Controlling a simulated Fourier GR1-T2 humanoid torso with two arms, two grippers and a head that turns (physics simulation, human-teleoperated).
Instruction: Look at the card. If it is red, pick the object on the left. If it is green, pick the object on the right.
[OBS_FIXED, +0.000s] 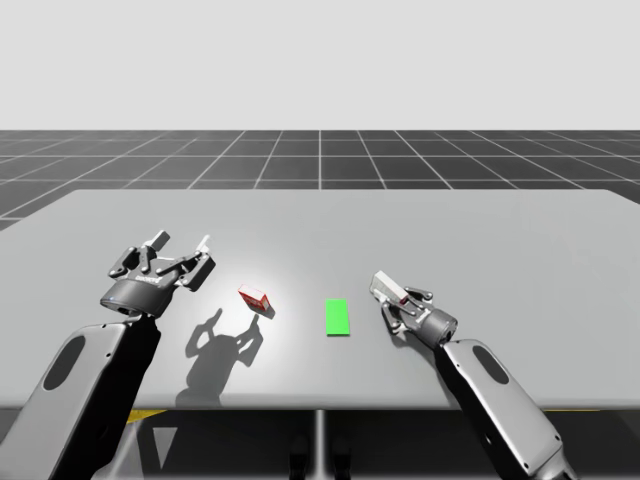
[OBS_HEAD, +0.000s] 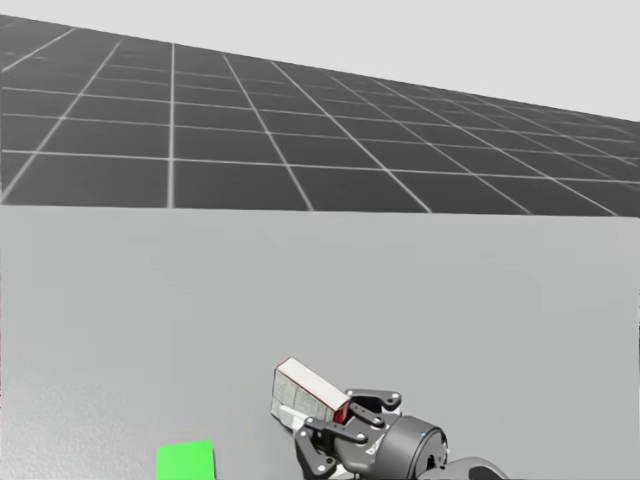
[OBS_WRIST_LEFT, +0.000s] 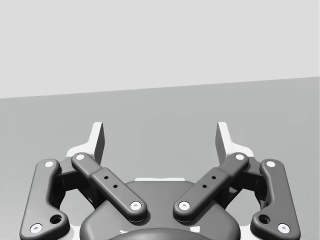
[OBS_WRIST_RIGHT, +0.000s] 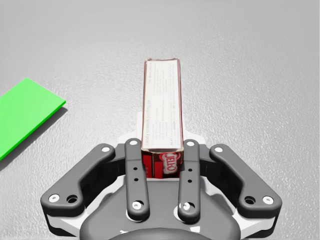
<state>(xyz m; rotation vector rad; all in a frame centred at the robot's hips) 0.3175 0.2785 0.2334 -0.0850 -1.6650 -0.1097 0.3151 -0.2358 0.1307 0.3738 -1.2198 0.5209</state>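
Observation:
A green card (OBS_FIXED: 338, 317) (OBS_HEAD: 186, 461) (OBS_WRIST_RIGHT: 25, 117) lies flat near the table's front middle. Left of it sits a small red box (OBS_FIXED: 254, 298). To the card's right, my right gripper (OBS_FIXED: 400, 303) (OBS_HEAD: 340, 420) (OBS_WRIST_RIGHT: 161, 150) is shut on a long red-and-white box (OBS_FIXED: 385, 287) (OBS_HEAD: 305, 390) (OBS_WRIST_RIGHT: 161, 105), one finger on each long side. That box points away from my hand, its far end tilted up. My left gripper (OBS_FIXED: 183, 245) (OBS_WRIST_LEFT: 160, 135) hangs open above the table, left of the small red box, with nothing between its fingers.
The grey table (OBS_FIXED: 450, 230) stretches far behind the objects and to both sides. Its front edge runs just below my forearms in the high view. A dark gridded floor lies beyond the table.

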